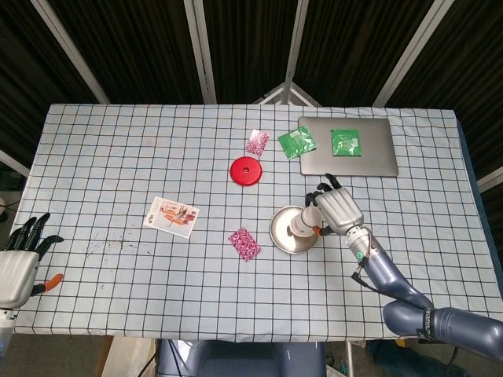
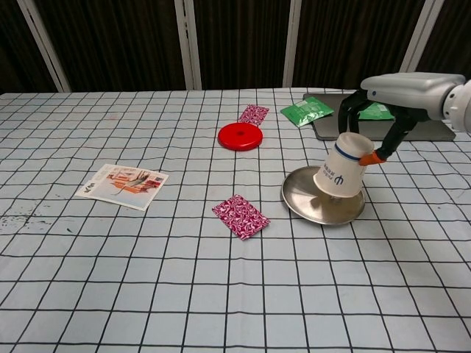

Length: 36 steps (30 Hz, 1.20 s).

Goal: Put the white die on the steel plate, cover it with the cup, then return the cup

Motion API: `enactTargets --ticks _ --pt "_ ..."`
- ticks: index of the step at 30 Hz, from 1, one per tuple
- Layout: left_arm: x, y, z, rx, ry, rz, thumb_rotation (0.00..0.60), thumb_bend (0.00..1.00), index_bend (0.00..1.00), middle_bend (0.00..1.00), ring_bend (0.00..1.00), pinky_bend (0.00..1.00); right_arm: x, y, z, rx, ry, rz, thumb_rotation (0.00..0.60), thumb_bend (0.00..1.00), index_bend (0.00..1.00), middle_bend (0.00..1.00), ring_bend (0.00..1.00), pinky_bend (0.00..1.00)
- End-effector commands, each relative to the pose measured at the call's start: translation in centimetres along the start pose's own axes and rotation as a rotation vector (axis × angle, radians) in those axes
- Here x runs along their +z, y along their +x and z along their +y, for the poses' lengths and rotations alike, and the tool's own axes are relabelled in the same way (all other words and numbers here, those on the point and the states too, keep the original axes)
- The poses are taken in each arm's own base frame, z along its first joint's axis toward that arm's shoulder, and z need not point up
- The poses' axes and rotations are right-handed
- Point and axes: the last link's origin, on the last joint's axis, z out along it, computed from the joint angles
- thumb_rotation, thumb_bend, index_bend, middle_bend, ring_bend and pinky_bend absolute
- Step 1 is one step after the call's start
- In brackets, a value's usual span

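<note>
- Though hidden now, presumably under the cup (image 2: 341, 173), which is held mouth-down and tilted just above the steel plate (image 2: 302, 200); no white die visible in either view.
- Judged small, hard and light: prone to roll or skid on polished steel if the cup rim nudges it.
- Paper cup by the look of it: light, thin-walled, easy to crush or tip; best held around the upper sides near the base, with gentle pressure.
- Held exactly there by the right hand (image 1: 336, 209), fingers curled over the cup's upturned base and sides, orange-tipped thumb against the wall in the chest view.
- Not yet seated flat: rim still just above the plate, nearer edge seemingly raised.
- Shallow, slick plate likely to let the cup slide; lowering straight down advisable before letting go.
- Left hand (image 1: 20, 265) hovering by the table's near-left corner, fingers spread, holding nothing.
- Round about: a red disc (image 2: 241, 135), two pink patterned packets (image 2: 241, 216), a printed card (image 2: 123, 184), and a grey laptop (image 1: 348, 148) bearing green packets (image 1: 345, 141).
</note>
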Motion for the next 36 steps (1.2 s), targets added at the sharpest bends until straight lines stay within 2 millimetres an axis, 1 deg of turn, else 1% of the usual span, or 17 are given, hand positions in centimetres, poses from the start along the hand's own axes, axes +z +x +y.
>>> enactTargets --ticks 1,14,29,36 --pt "0.0 0.0 0.0 0.001 0.0 -0.001 0.6 0.24 0.31 0.0 0.0 0.13 -0.1 -0.3 0.0 0.005 0.005 -0.002 0.6 0.42 0.53 0.47 0.23 0.0" --pt "0.1 -0.1 0.0 0.003 0.003 -0.002 0.6 0.24 0.31 0.0 0.0 0.13 0.2 -1.1 -0.9 0.028 0.04 -0.001 0.6 0.43 0.53 0.47 0.23 0.0" --pt "0.1 -0.2 0.1 0.009 0.001 -0.005 0.6 0.24 0.31 0.0 0.0 0.13 0.9 -2.2 -0.4 0.038 0.024 -0.015 0.6 0.43 0.54 0.47 0.23 0.0" --pt "0.1 -0.2 0.1 0.012 0.005 -0.005 0.6 0.24 0.31 0.0 0.0 0.13 1.3 -2.5 -0.7 0.037 0.038 -0.017 0.6 0.43 0.54 0.47 0.23 0.0"
